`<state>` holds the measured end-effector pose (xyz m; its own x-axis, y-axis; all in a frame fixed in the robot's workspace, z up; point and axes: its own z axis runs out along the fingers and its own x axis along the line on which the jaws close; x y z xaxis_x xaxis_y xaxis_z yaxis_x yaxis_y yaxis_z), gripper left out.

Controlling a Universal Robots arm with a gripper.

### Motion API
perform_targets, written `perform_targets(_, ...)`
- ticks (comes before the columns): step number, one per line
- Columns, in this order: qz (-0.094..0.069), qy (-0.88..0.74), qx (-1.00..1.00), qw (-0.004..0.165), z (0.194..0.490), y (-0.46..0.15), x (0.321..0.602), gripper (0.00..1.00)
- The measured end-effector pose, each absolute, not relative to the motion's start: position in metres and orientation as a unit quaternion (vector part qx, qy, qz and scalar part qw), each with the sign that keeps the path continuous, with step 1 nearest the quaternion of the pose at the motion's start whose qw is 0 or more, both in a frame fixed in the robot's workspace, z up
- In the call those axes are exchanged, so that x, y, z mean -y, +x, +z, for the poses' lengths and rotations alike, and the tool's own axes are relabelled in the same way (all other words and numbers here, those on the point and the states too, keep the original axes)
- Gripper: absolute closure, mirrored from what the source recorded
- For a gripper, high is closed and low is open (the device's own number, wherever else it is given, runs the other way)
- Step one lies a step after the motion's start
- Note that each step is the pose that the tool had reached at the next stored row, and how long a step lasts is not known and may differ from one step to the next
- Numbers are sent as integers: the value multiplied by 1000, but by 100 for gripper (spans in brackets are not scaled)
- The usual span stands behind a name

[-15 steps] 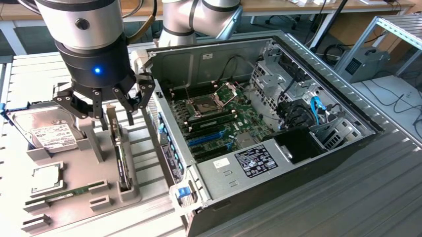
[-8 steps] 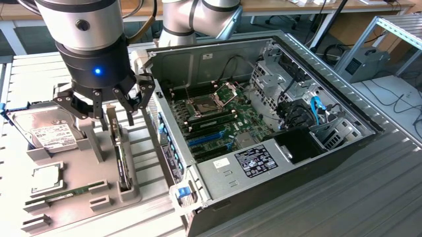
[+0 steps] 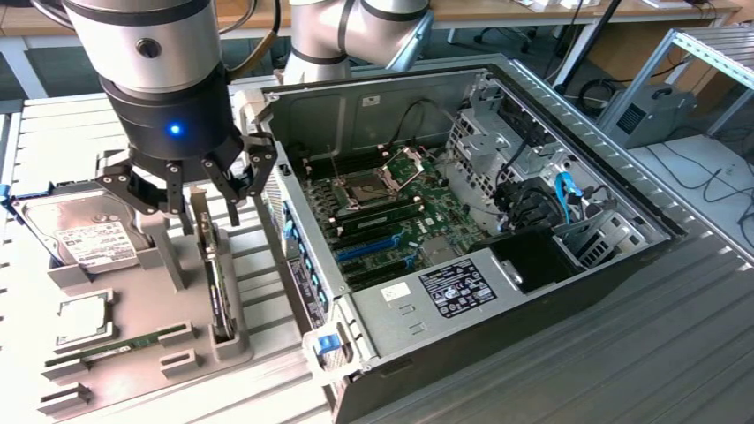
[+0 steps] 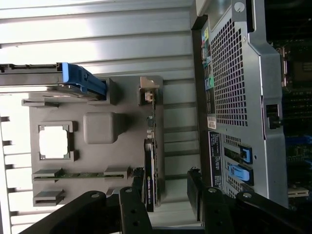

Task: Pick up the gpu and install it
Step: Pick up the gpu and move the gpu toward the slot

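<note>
The gpu is a slim card with a black face, standing on its long edge in a slot of the grey holder tray, beside the computer case. My gripper hovers just above the card's far end, open. In the wrist view the gpu lies close to one black finger, and the other finger stands well apart from it on the case side. Nothing is clamped between them.
On the tray sit a hard drive with a blue-tabbed caddy, a square processor and a narrow memory stick. The open computer case lies at the exterior view's right, with the motherboard's blue slots exposed.
</note>
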<state>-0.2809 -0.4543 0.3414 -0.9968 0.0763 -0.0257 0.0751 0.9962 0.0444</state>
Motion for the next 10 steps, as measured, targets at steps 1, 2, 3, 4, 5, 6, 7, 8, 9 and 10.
perform_targets(1,22,38,-999,14,341,-281,454,52)
perform_targets(2,22,38,-999,14,341,-281,454,52)
perform_targets(3,22,38,-999,14,341,-281,454,52)
perform_targets(4,22,38,-999,14,341,-281,454,52)
perform_targets(5,22,38,-999,14,340,-281,454,52)
perform_targets(6,22,38,-999,14,340,-281,454,52)
perform_targets(7,22,38,-999,14,340,-281,454,52)
perform_targets(8,22,38,-999,14,340,-281,454,52)
perform_targets(9,22,38,-999,14,340,-281,454,52)
perform_targets(10,22,38,-999,14,339,-281,454,52)
